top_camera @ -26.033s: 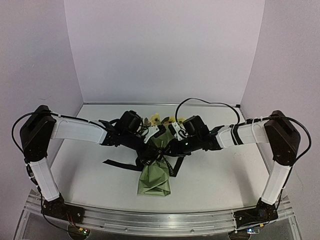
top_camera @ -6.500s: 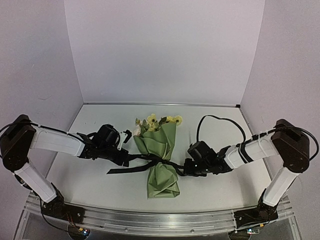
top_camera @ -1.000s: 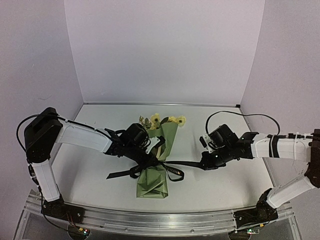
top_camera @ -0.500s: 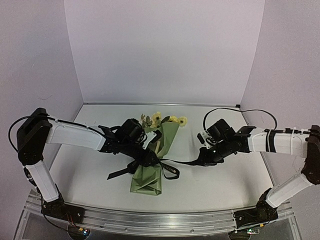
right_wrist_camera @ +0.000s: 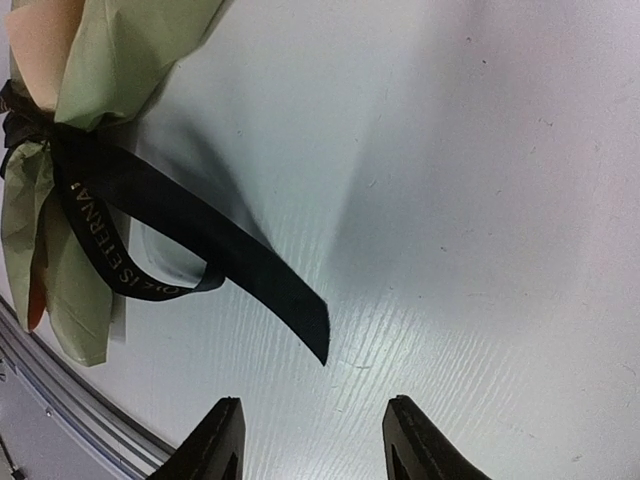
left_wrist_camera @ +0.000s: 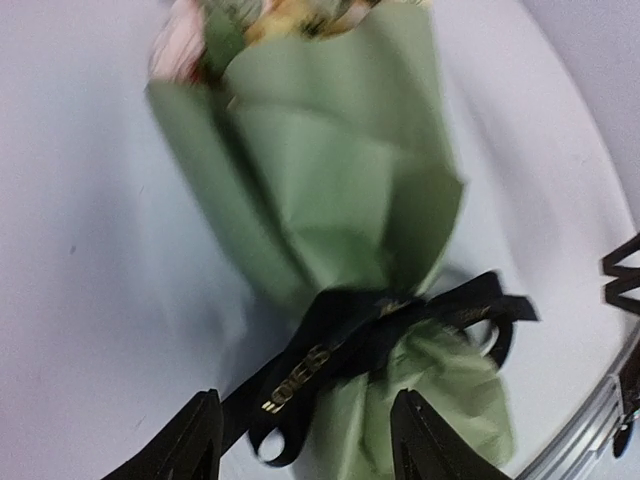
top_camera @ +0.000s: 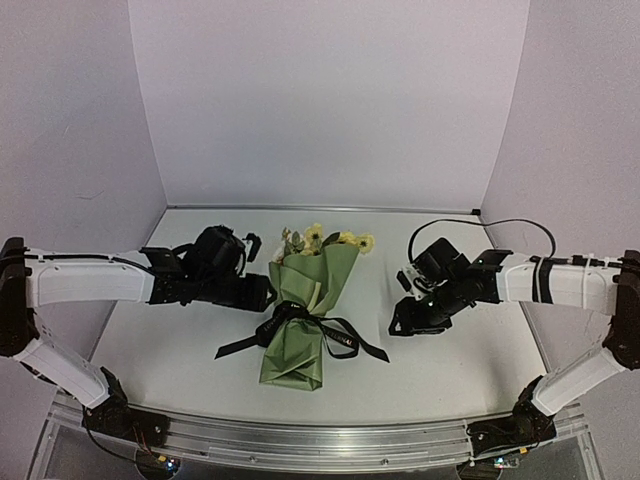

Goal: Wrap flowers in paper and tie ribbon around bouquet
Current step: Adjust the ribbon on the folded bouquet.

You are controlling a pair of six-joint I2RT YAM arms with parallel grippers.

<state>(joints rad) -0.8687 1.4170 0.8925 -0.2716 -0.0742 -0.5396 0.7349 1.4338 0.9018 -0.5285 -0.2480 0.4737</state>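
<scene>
Bouquet [top_camera: 298, 315] is lying on the bench [top_camera: 450, 370], midway between the two arms. Its wide end is pointing toward the far wall and its narrow end toward the near edge. We are seeing the flowers [top_camera: 326, 240] peeking out at that wide end, pale yellow and cream against the olive-green paper [top_camera: 315, 280], which is forming a cone around them. The ribbon [top_camera: 290, 322] is sitting tied around the waist of the cone. One tail is trailing to the left across the bench and the other to the right, with a loop lying beside the knot.

The left jaws are standing open, just beside the upper left flank of the paper and gripping nothing. In the left wrist view the two fingertips [left_wrist_camera: 198, 440] are showing apart at the bottom edge. Beyond them lie the knot of the ribbon [left_wrist_camera: 370, 330], its pale lettering and the paper [left_wrist_camera: 340, 190], a little blurred.

The right jaws are open too and empty, hanging over bare bench to the right of the bouquet, apart from the ribbon's right tail. In the right wrist view the fingertips [right_wrist_camera: 222, 440] are framing bare bench, with the cut end of the ribbon [right_wrist_camera: 200, 250] lying a little beyond them.
</scene>
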